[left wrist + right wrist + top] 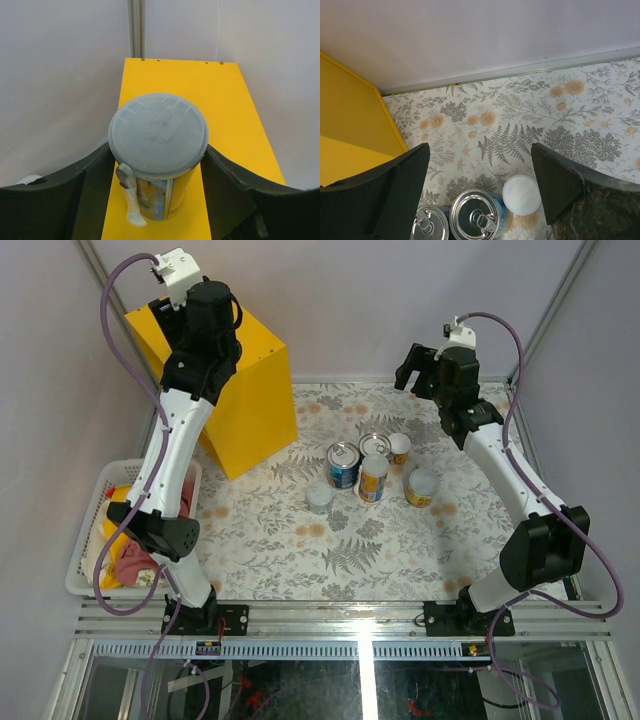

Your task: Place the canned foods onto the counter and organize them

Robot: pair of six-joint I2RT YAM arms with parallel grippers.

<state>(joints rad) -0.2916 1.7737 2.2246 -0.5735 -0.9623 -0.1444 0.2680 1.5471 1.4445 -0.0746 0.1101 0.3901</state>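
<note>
Overhead: left arm (185,410) hangs over the yellow shelf unit (255,365); loose cans (372,475) cluster mid-bench (300,540), nearer the right arm (500,460). Left wrist: jaws clamp an upright grey-lidded can (157,145) over the unit's top. Right wrist: jaws wide, holding nothing, pull-tab can (477,215) just near of them.

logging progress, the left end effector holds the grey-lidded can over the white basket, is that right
Not quite: the left end effector holds the grey-lidded can over the yellow counter, not the white basket; the left wrist view shows it.
</note>
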